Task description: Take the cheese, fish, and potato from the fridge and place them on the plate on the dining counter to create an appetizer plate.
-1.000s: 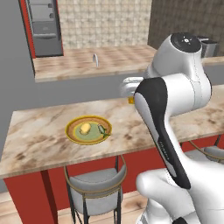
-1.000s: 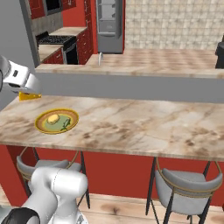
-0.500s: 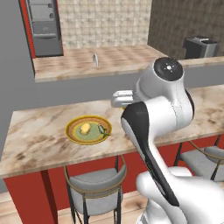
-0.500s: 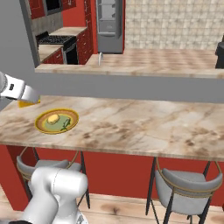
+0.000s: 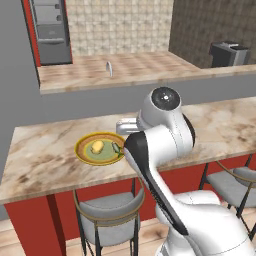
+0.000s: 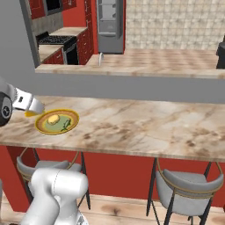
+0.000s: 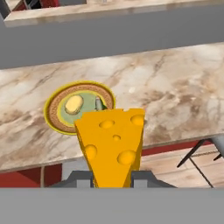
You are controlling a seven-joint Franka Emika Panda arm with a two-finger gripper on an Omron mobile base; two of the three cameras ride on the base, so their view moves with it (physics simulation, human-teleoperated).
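My gripper [image 7: 111, 176] is shut on the orange-yellow cheese [image 7: 111, 142], a holed wedge that stands up between the fingers. The cheese hangs above the near edge of the dining counter [image 7: 170, 94], just right of the plate [image 7: 56, 114]. On the plate lie the pale potato [image 7: 73, 104] and the slim dark fish [image 7: 99, 104]. From the right base, the gripper [image 6: 31, 108] holds the cheese [image 6: 30, 114] just beyond the plate's [image 6: 46, 128] left rim. The left base view shows the hand [image 5: 126, 126] above the plate's [image 5: 85, 156] right side. The fridge [image 5: 50, 30] stands far back.
Grey-seated stools [image 5: 111, 220] [image 6: 189, 190] stand tucked under the dining counter's near edge. Behind it runs a grey wall ledge and the farther counter with a faucet [image 5: 108, 68]. A dark appliance [image 5: 227, 52] sits at the far right, and a stove [image 6: 55, 41] at the far left.
The arm has swung and lowered the hand with the cheese, bringing it closer to the plate. Plate, potato and fish have stayed put.
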